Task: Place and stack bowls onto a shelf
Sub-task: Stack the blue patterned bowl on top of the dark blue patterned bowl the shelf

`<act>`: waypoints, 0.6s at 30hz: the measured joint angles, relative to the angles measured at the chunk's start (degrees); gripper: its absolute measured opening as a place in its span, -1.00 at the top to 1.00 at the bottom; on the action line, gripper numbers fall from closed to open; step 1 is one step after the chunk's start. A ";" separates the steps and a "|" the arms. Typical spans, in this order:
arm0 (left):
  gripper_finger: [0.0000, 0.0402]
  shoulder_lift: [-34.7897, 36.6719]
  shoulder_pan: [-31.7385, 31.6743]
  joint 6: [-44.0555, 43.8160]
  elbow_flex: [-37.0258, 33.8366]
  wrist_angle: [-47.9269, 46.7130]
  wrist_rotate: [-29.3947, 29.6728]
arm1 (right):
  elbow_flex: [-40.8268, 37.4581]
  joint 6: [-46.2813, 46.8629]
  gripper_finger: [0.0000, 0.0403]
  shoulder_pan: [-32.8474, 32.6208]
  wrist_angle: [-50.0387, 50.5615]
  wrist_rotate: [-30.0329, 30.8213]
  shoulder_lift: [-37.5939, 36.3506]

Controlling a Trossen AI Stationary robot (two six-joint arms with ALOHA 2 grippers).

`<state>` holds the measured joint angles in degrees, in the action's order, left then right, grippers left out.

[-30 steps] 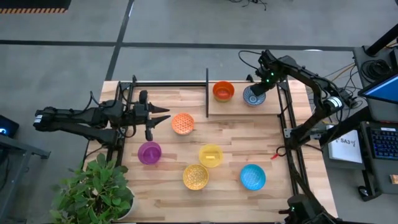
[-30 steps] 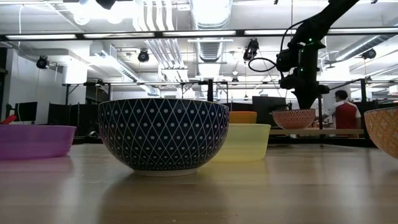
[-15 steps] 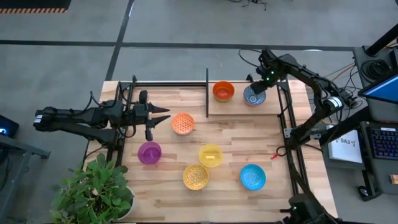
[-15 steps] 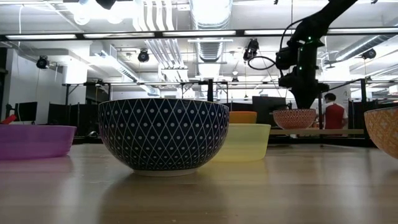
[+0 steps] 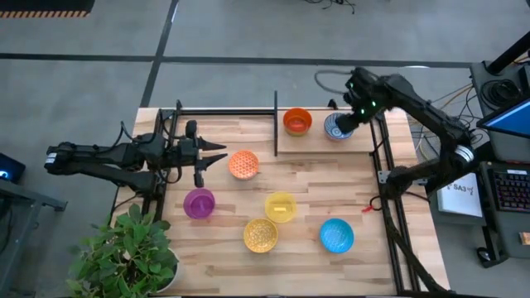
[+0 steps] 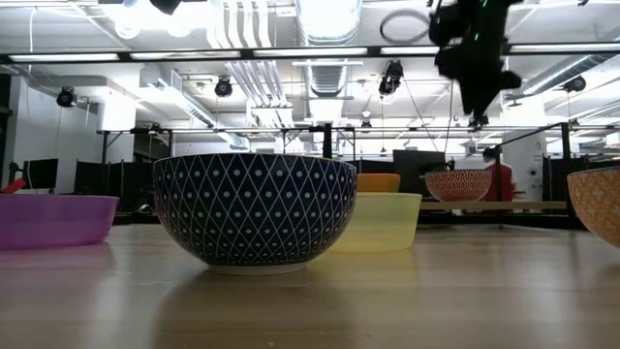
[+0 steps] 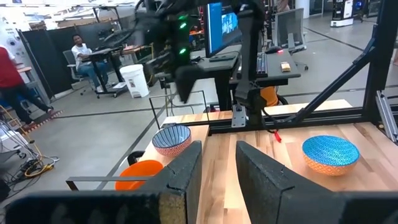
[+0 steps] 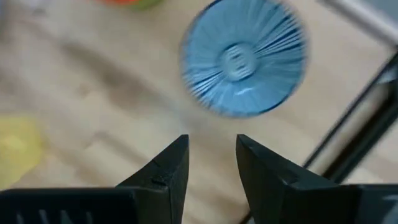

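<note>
The shelf [image 5: 319,142] stands at the table's far right. On it rest a red-orange bowl [image 5: 297,121] and a blue-and-white patterned bowl [image 5: 336,127], which also shows in the right wrist view [image 8: 242,65]. My right gripper [image 8: 211,155] is open and empty, well above the blue-and-white bowl [image 6: 458,184] and clear of it. My left gripper [image 5: 219,154] is open and empty at the table's left, beside the orange patterned bowl [image 5: 243,164]. The purple [image 5: 199,203], yellow [image 5: 281,206], gold patterned [image 5: 260,235] and light blue [image 5: 337,235] bowls rest on the tabletop. No green bowl shows plainly.
A green potted plant [image 5: 124,257] stands at the table's near left corner. Black frame rails [image 5: 383,165] run along the table's right side and a black post [image 5: 276,124] stands at the shelf's left end. People show in the room beyond the table.
My right gripper has risen and moved sideways from just above the blue-and-white bowl, which stays on the shelf.
</note>
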<state>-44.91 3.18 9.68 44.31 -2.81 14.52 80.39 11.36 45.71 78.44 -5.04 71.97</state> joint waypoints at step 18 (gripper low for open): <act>0.59 -1.32 0.00 -2.34 0.00 -0.02 -0.02 | -13.87 29.53 0.13 -44.88 -4.32 -1.22 -9.33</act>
<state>-46.23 3.18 7.35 44.31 -2.83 14.50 66.52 40.90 0.83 74.12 -6.27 62.63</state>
